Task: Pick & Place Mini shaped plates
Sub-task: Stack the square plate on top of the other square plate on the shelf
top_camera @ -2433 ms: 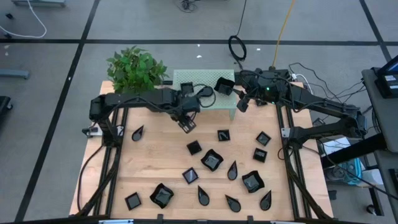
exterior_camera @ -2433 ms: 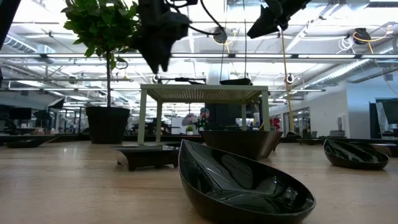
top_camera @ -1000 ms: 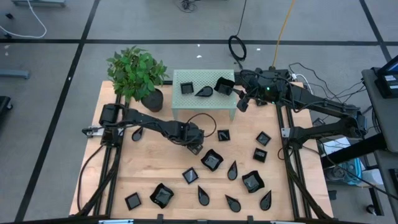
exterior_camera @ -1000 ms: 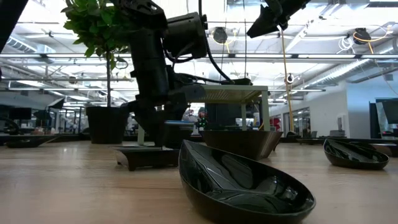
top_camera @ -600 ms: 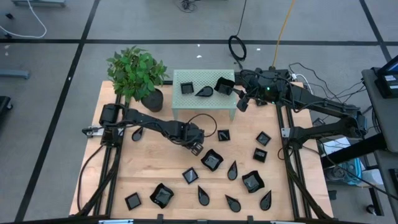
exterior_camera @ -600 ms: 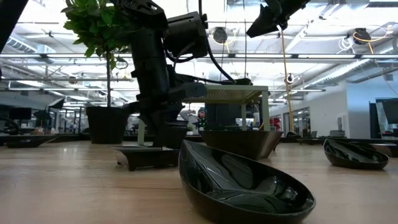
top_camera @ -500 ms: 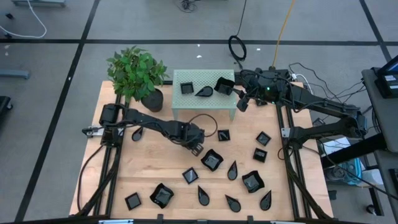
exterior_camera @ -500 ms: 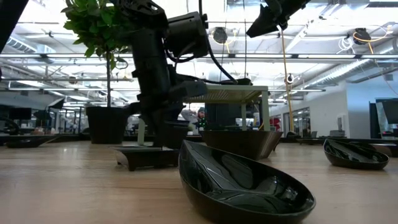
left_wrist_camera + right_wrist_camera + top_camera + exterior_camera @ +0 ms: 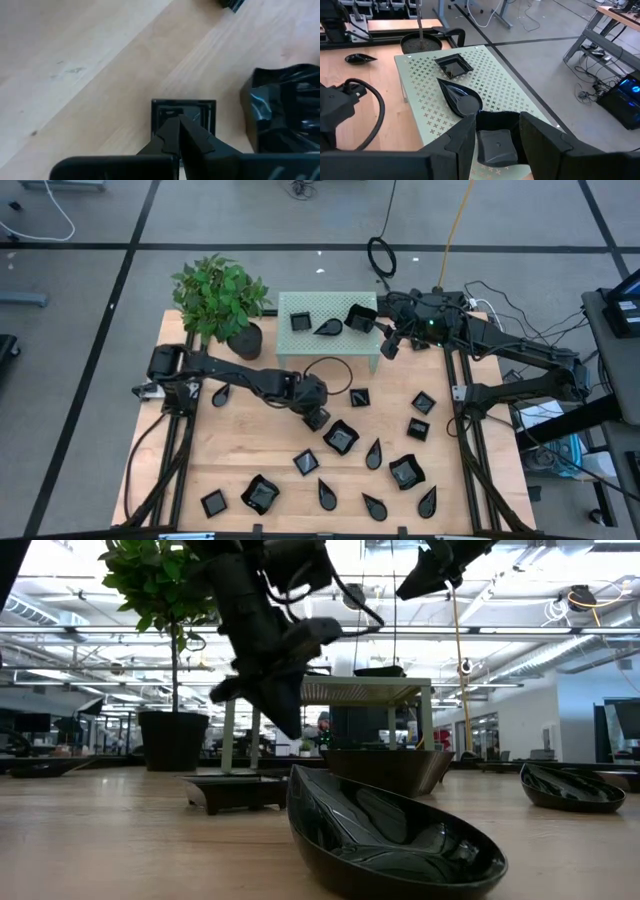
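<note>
Lifted now, left gripper [image 9: 178, 131] fingers shut and empty above square plate [image 9: 184, 116].

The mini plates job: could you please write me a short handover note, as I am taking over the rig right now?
Left gripper: shut and empty, above a small square plate, mid-table.
Right gripper: open, its fingers either side of a wavy-edged plate on the green stand.
Done: three plates on the stand, with a square one and a teardrop.
Left: probably place the mid-table square plate there, then the many others scattered on the wooden table.
</note>
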Robot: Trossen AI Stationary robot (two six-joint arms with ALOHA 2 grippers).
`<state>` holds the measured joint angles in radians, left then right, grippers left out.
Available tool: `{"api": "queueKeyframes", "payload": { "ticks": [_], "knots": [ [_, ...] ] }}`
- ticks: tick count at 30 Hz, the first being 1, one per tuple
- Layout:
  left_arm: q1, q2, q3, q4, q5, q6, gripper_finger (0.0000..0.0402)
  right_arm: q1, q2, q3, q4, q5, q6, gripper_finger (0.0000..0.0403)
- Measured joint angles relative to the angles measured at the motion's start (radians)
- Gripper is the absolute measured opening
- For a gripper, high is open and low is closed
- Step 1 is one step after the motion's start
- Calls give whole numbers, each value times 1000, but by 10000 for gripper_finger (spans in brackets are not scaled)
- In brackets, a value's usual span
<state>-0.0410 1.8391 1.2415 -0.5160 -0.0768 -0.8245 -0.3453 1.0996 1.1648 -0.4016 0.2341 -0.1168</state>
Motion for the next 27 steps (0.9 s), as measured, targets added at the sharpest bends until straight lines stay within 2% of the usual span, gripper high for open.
{"api": "queueKeyframes", "payload": {
  "ticks": [4,9,21,27],
  "knots": [
    [0,-17,0,-3,0,10,12,0,0,0,11,0,0,142],
    [0,-19,0,-43,-2,-50,36,0,0,0,10,0,0,142],
    [-7,14,-1,-68,10,-52,165,0,0,0,9,0,0,142],
    [-6,75,-1,-55,9,-61,178,0,0,0,14,0,0,142]
  ]
}}
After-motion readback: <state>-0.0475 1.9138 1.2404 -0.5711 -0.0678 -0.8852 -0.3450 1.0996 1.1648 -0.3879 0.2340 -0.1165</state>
